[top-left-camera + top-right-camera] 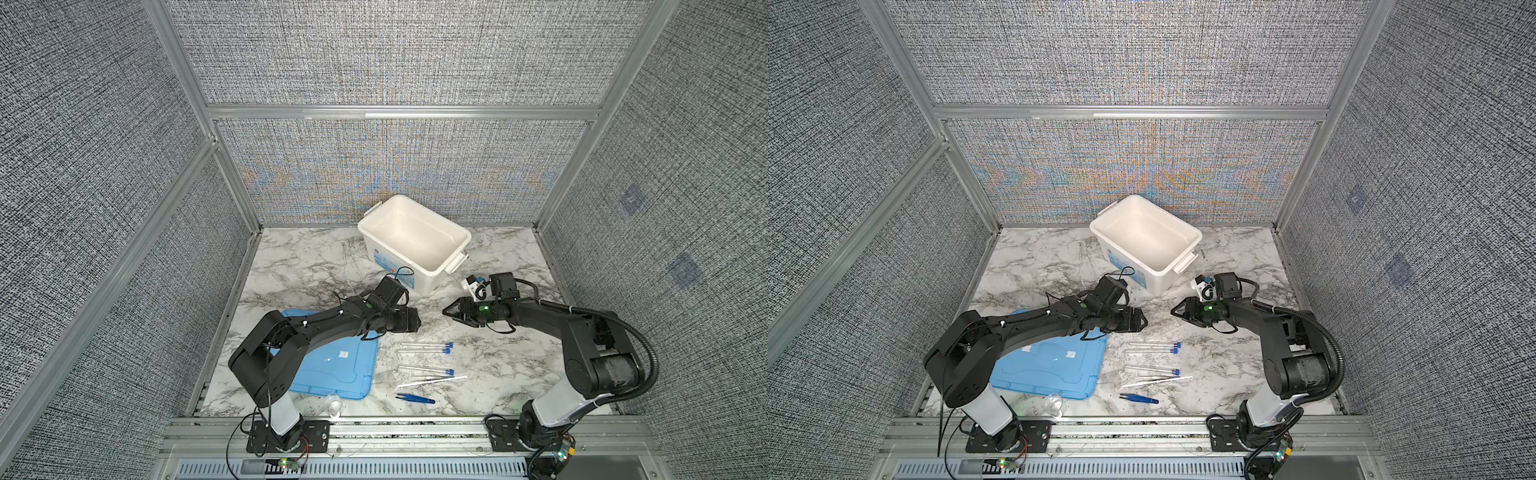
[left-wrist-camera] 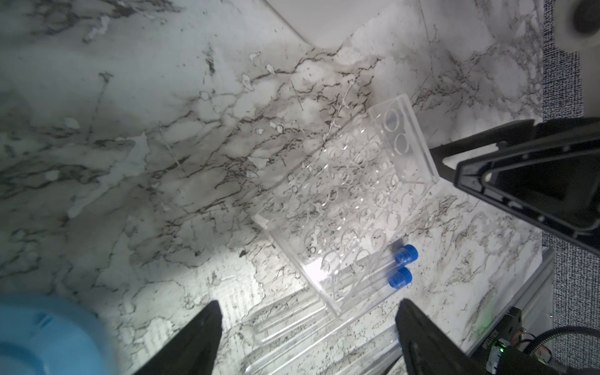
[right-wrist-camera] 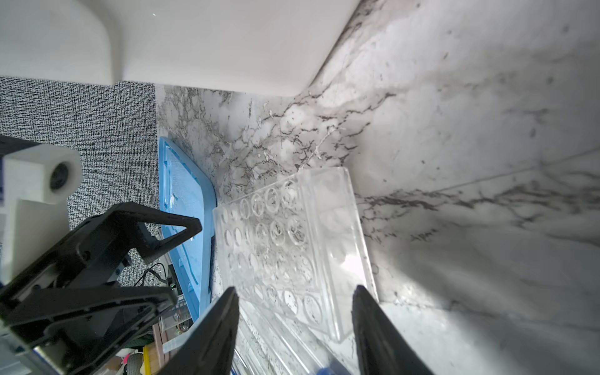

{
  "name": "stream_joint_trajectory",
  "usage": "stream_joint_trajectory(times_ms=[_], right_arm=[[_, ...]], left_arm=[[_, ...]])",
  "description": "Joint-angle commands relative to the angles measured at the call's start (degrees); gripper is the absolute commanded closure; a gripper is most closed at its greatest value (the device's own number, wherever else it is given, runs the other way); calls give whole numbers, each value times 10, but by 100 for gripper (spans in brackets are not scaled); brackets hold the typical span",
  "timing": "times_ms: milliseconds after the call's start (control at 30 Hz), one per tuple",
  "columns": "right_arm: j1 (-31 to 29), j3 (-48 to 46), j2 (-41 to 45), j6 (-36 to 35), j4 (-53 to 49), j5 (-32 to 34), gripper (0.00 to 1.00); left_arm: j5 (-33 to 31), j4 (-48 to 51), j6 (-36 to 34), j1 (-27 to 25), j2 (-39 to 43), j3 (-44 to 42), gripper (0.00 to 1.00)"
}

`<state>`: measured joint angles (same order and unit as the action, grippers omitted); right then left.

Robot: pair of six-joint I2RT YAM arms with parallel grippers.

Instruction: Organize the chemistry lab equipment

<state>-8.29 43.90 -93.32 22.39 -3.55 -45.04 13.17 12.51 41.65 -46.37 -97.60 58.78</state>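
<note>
Facing across the clear rack (image 2: 350, 201), left jaws and right jaws both spread, blue-capped tubes (image 1: 424, 351) lying beside it

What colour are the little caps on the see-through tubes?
Blue. The caps show best in the left wrist view.

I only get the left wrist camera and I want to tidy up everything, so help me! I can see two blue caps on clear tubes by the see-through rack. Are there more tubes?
Observer: Yes, a third slim clear blue-capped tube lies nearer the front.
Operator: Any other tools?
Observer: In front of it lie blue plastic tweezers.
Operator: Where can stuff go?
Observer: At the back stands a large white plastic tub, open, nothing visible inside.
</note>
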Motion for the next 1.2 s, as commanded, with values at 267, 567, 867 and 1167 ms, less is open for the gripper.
stream_joint_trajectory(times_ms=[267, 567, 867, 1167], right_arm=[[-12, -1, -14, 24, 43, -17, 48], [-34, 0, -23, 34, 58, -29, 49], [-64, -15, -10, 32, 61, -21, 50], [-64, -15, 29, 8, -14, 78, 49]], left_arm=[[20, -12, -8, 2, -46, 41, 17], [15, -43, -3, 8, -58, 35, 17], [6, -82, 2, 18, -71, 25, 17], [-22, -82, -2, 34, -54, 14, 16]])
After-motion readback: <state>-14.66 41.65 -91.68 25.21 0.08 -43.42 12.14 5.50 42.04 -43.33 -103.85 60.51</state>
